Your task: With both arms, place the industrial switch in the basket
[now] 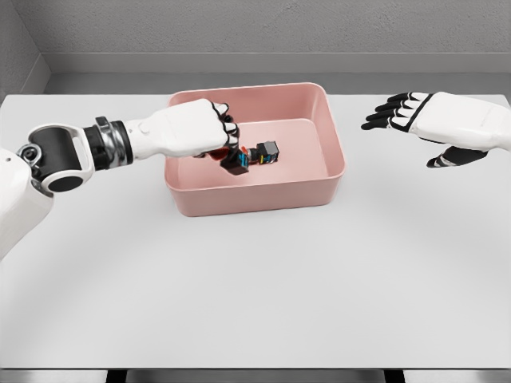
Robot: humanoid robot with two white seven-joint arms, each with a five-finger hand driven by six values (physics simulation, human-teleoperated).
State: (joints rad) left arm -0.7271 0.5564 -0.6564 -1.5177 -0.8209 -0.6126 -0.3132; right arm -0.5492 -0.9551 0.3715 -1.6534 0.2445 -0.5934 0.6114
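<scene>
A pink basket (331,171) stands on the white table's far half. My left hand (209,132) reaches over its left wall, fingers curled into a fist around a small black industrial switch (234,162) with red and blue parts. The switch sticks out below the fist, low over the basket floor. A second small black switch (267,152) lies on the basket floor just to the right of it. My right hand (399,112) hovers right of the basket, outside its wall. Its fingers are spread toward the basket and hold nothing.
The white table (255,287) stretches wide in front of the basket. A grey wall runs behind the table's far edge. Nothing else stands on the surface.
</scene>
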